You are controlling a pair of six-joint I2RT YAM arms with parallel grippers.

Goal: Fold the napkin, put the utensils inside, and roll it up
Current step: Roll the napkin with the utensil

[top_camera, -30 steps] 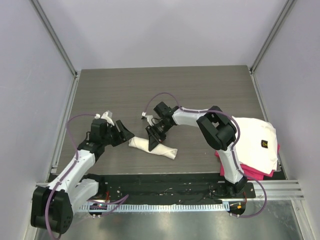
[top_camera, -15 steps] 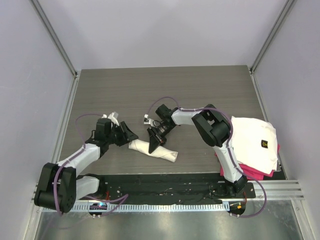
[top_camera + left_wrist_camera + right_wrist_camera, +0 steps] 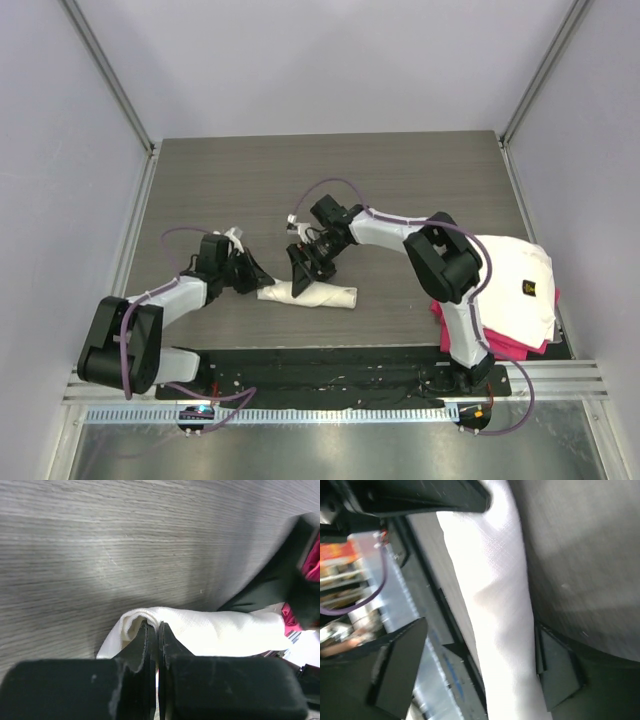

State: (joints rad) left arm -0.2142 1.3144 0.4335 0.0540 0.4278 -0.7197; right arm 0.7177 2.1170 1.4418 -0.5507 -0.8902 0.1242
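- The left gripper's (image 3: 155, 628) fingers (image 3: 142, 647) are pressed flat together, with no gap showing between them.
- Their tips touch the left end of the napkin (image 3: 318, 295), right at its rounded outer fold. Whether any cloth is caught between them cannot be told.
- The right gripper's (image 3: 481, 630) fingers (image 3: 400, 670) are spread wide, one on each side of the napkin near its middle. One finger sits just beside the cloth and the other stands off it with a clear gap.
- The napkin is a cream-white roll lying flat on the grey wood-grain table (image 3: 250, 190), its length running left to right.
- The left arm reaches the napkin low from the left, and the right arm bends down onto it from the far right.
- Well to the right of the napkin lies a folded white cloth (image 3: 505, 270) with a small dark logo.
- A pink cloth (image 3: 497, 345) shows beneath that cloth's near edge.
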